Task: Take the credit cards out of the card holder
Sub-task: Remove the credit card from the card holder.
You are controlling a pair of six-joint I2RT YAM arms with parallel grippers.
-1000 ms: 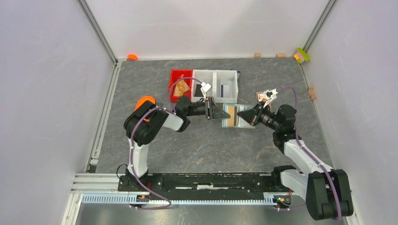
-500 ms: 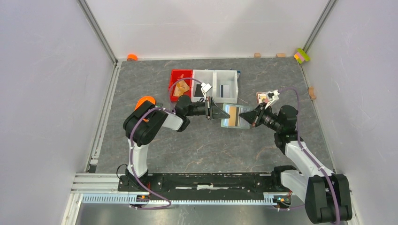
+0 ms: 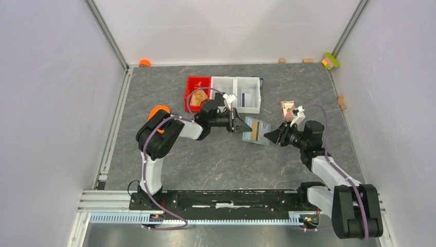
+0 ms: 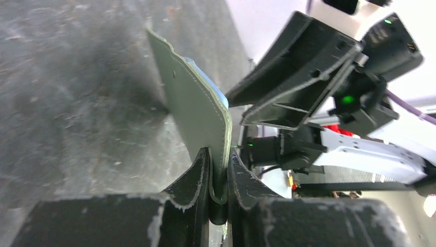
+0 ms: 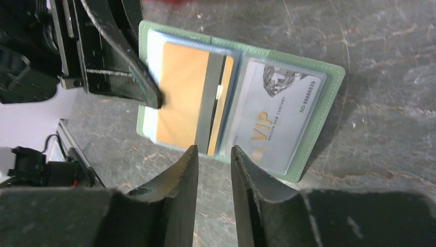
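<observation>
My left claw (image 4: 218,157) pinches the card holder (image 4: 193,100) by its edge. My right claw (image 5: 213,154), slightly parted, holds nothing, facing gold card (image 5: 180,98) and grey card (image 5: 275,116).

From my remote station, the overhead camera gives me a grey marbled tabletop (image 3: 169,170) boxed in by plain white walls (image 3: 51,103) on three sides under soft, even light. Aluminium posts (image 3: 107,35) rise at 11 and 1 o'clock. A slotted aluminium rail (image 3: 231,218) runs along the 6 o'clock edge, a small orange object (image 3: 145,63) sits at 11 o'clock, and small wooden blocks (image 3: 282,60) lie at the foot of the 12 o'clock wall.
</observation>
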